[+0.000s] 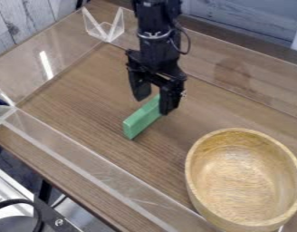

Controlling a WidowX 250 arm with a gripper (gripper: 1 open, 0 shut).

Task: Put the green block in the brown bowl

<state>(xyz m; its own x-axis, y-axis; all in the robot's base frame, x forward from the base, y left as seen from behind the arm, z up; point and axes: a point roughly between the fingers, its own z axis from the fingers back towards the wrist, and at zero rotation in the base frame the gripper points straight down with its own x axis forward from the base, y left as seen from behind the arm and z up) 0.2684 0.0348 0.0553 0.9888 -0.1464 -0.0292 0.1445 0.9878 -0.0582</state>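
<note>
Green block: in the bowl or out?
Out. The green block lies flat on the table, beside the brown bowl, with bare tabletop showing between them.

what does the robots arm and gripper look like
The arm is black and slim, built of boxy jointed segments with small light marks, and a thin dark cable loops out beside it. The gripper is black too, with two chunky dark fingers.
</note>
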